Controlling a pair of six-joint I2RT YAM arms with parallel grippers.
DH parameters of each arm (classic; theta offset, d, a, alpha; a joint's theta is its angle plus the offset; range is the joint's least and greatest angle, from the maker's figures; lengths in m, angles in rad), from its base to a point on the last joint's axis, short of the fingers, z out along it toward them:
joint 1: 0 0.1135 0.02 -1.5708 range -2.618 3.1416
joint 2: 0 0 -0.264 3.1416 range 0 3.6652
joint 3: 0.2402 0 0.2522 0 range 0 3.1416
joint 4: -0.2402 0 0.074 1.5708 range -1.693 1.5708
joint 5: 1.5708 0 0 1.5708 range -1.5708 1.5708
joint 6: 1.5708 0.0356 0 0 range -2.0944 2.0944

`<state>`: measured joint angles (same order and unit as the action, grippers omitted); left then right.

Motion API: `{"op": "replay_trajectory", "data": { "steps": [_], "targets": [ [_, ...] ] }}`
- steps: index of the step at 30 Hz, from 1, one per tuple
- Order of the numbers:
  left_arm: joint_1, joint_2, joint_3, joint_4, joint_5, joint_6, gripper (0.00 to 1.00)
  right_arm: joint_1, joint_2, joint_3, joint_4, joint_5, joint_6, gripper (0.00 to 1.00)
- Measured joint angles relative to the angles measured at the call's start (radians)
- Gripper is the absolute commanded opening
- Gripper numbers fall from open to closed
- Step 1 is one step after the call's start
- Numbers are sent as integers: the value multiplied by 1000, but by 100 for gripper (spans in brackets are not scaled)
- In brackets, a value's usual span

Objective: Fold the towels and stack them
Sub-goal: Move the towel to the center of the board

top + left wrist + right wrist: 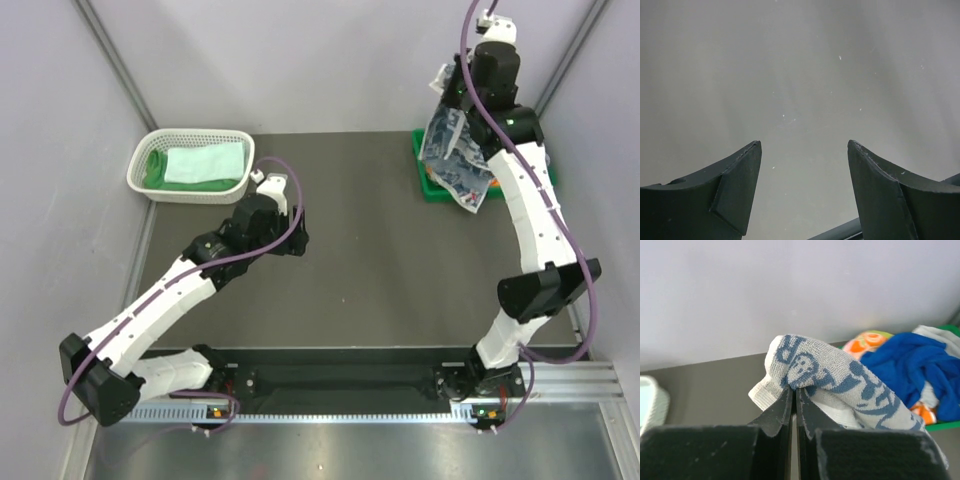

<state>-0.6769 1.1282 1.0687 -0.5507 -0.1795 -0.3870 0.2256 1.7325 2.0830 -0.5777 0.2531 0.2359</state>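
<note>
The right arm (530,200) is reaching up over the far right corner of the desk (370,260). The right jaws are pinching shut on a patterned towel (456,155), white with grey-blue markings. In the overhead view this towel is hanging loose below the jaws and dangling just above the green tray (426,188). Whether its lower edge is touching the tray is not clear.

In the right wrist view the patterned towel (840,375) is draping over the closed fingertips, with a fold squeezed between them. Behind it a blue towel (910,370) is lying crumpled in the tray (945,426). An orange-printed towel (870,342) is showing beside and beneath the blue one, and a pale towel (935,332) is peeking out at the far edge.

The left arm (170,295) is stretching across the left half of the desk. The left jaws are standing wide apart and holding nothing. In the left wrist view the two dark fingers (735,185) are framing only a bare grey surface.

A white basket (200,133) is sitting at the far left corner, near the left jaws but apart from them. Inside it a mint towel (205,160) is lying folded on top of a green towel (153,170).
</note>
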Motion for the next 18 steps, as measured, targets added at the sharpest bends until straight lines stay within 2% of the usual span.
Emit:
{"op": "replay_trajectory", "data": {
  "steps": [10, 18],
  "targets": [
    [0, -24, 0, 7, 0, -13, 75, 269, -87, 105, -41, 26, 1, 0],
    [0, -29, 0, 14, 8, -43, 76, 478, -94, 196, -51, 71, 1, 0]
  ]
}}
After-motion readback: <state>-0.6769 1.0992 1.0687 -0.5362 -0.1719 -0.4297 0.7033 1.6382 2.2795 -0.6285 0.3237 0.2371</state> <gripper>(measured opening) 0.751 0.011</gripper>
